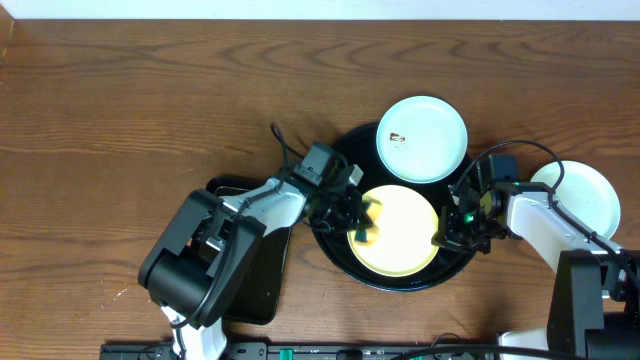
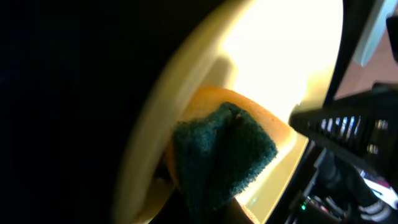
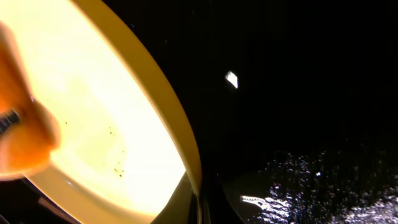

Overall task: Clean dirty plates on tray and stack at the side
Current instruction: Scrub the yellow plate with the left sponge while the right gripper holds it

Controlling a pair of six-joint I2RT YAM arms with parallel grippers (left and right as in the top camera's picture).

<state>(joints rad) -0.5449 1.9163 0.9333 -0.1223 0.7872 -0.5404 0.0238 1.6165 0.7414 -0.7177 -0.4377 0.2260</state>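
Note:
A pale yellow plate [image 1: 400, 240] lies in the round black tray [image 1: 340, 250]. My left gripper [image 1: 352, 218] is shut on a green and orange sponge [image 1: 367, 222], which is pressed onto the plate's left part. The left wrist view has the sponge [image 2: 217, 155] against the yellow plate [image 2: 280, 50]. At the plate's right rim, my right gripper [image 1: 446, 233] is shut on it. Close up, the right wrist view gives the plate [image 3: 93, 112] with small brown specks [image 3: 115, 165]. A light-blue plate [image 1: 421, 138] with a brown smear [image 1: 397, 138] rests over the tray's far rim.
Another pale plate [image 1: 585, 195] lies on the wooden table to the right of the tray, beside my right arm. A rectangular black tray [image 1: 255, 285] sits at the lower left, partly under my left arm.

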